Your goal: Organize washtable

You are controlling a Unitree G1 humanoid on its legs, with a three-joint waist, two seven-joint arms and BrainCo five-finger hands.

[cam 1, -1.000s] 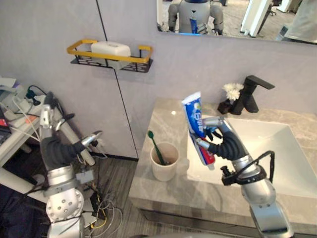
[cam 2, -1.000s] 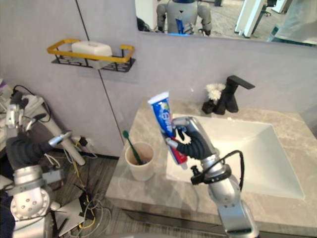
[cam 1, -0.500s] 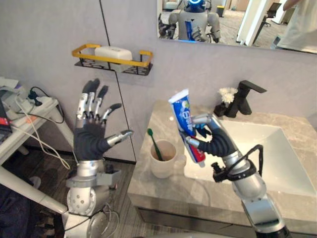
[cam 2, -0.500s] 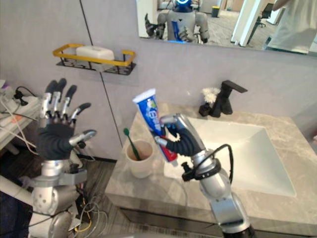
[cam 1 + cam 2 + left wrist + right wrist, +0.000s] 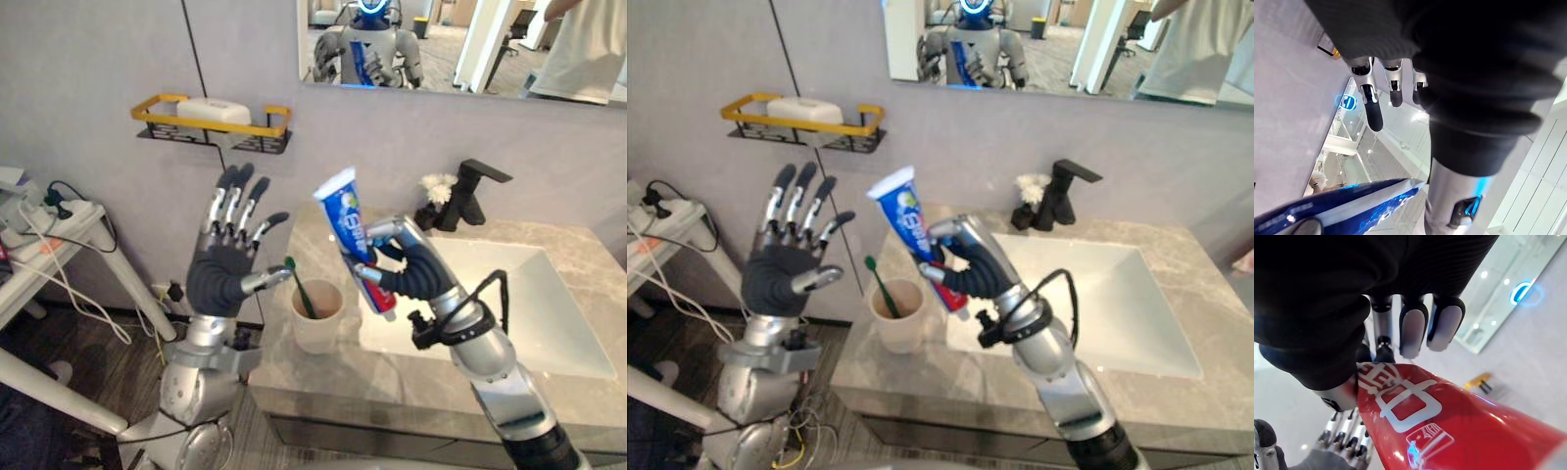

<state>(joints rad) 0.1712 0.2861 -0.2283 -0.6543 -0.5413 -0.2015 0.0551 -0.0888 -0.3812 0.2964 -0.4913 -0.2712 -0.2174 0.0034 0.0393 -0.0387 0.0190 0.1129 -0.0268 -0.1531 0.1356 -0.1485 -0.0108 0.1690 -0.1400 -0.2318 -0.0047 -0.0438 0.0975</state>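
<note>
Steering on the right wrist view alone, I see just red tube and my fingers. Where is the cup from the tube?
Observer: The cup stands on the counter, left of the toothpaste tube that your right hand grips.
Operator: Anything in it?
Observer: A green toothbrush leans in it.
Operator: And the left hand?
Observer: The left hand is up left of the cup, fingers spread, holding nothing.
</note>
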